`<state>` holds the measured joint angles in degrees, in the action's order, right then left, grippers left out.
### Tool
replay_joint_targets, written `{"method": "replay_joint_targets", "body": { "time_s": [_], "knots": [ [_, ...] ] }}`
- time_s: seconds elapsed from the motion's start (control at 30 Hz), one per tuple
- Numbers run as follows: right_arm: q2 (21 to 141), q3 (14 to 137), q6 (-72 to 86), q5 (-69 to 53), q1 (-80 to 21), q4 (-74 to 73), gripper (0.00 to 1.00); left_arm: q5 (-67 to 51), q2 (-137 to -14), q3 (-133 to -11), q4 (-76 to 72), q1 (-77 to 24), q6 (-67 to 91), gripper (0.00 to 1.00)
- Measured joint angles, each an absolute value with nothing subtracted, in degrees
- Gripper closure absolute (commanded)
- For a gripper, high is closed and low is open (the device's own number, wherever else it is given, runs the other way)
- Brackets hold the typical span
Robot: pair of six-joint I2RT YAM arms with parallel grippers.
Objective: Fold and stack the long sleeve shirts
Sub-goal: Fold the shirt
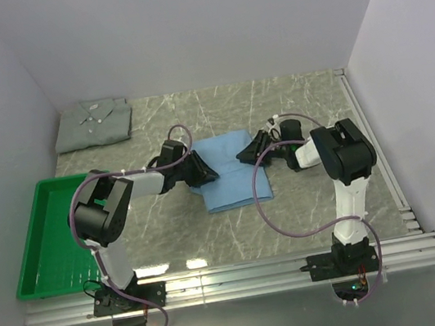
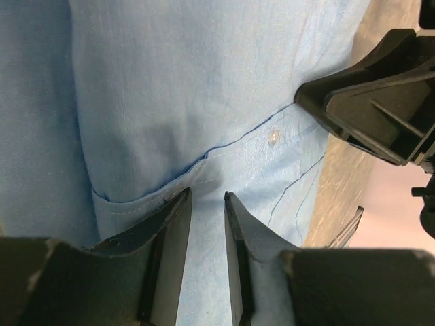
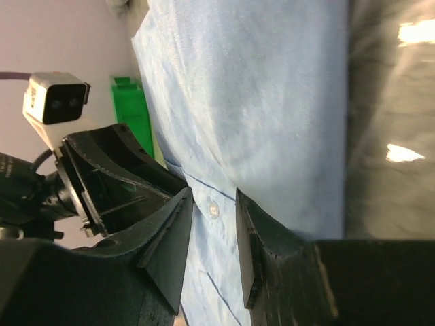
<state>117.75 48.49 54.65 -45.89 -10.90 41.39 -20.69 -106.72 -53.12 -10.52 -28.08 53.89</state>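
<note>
The light blue shirt [image 1: 231,169] is lying partly folded at the centre of the table [image 1: 291,102]. The pale grey-green shirt [image 1: 94,123] is lying folded at 11 o'clock from it, in the far corner. A green tray [image 1: 43,236] is sitting at 8 o'clock. The left tool [image 2: 206,198] is pointing onto the blue shirt from its 9 o'clock edge, and the right tool [image 3: 214,200] is facing it from 2 o'clock. On each tool the jaws are standing nearly together, with a narrow gap showing blue cloth. In the right tool's gap a button [image 3: 214,209] is showing. Neither tool is pinching the cloth.
</note>
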Motion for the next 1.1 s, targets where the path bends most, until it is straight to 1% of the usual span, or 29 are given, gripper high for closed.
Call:
{"method": "replay_joint_targets", "body": {
  "time_s": [0.2,0.4,0.53,0.7,0.87,1.1],
  "knots": [
    [114.6,49.1,54.2,-44.9,-10.7,39.6,0.6,-20.6,-106.6,-52.9,-11.0,-28.1,53.9,0.65],
    [114.0,57.7,54.8,-44.0,-14.6,38.5,0.6,-20.5,-106.6,-53.1,-10.5,-28.1,53.8,0.65],
    [117.5,65.0,56.2,-43.5,-17.5,40.0,0.6,-20.3,-106.5,-53.2,-10.3,-28.1,53.8,0.65],
    [125.6,71.0,57.5,-41.8,-18.2,38.3,0.6,-20.2,-106.5,-53.2,-10.2,-28.1,53.8,0.65],
    [129.7,71.8,57.7,-39.2,-16.7,33.5,0.61,-20.2,-106.5,-53.0,-10.3,-28.1,53.9,0.65],
    [129.7,69.6,62.2,-37.5,-11.8,35.1,0.62,-20.1,-105.7,-50.8,-13.1,-28.0,54.4,0.65]
  ]
}}
